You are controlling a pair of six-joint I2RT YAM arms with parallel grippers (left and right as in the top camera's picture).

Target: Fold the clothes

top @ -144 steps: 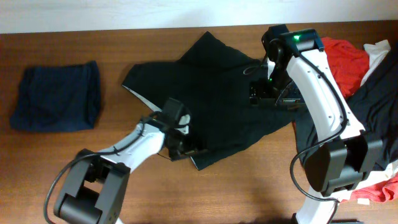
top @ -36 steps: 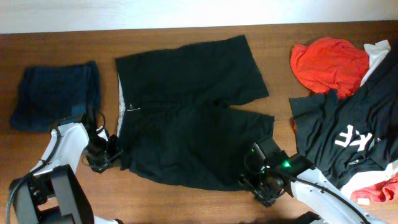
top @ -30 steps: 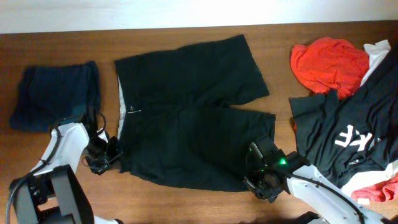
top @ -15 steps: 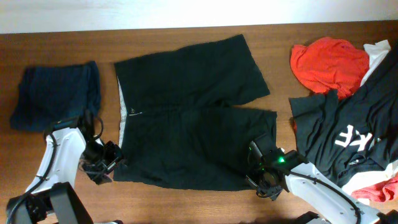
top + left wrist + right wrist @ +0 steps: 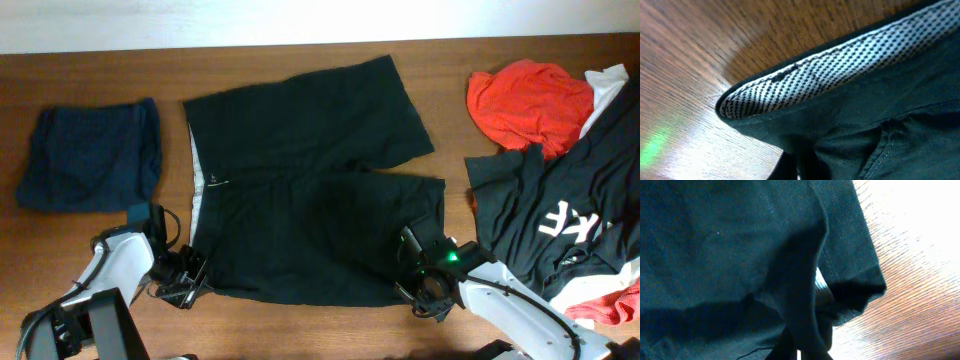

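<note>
Black shorts (image 5: 300, 190) pulled flatter, left end effector (image 5: 186, 287) and right end effector (image 5: 421, 293) clamping its edge

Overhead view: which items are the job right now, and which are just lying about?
In hand: black shorts, spread flat, near corners pinched by left gripper and right gripper.

Lying about, untouched: folded navy piece at left; red garment, black tee with white lettering, white piece heaped at right. These are clothes too.

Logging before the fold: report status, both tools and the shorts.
Left tool pinching black shorts at waistband corner. Right tool pinching near leg hem. Shorts spread flat, unfolded. Black tee close right, not touching.
</note>
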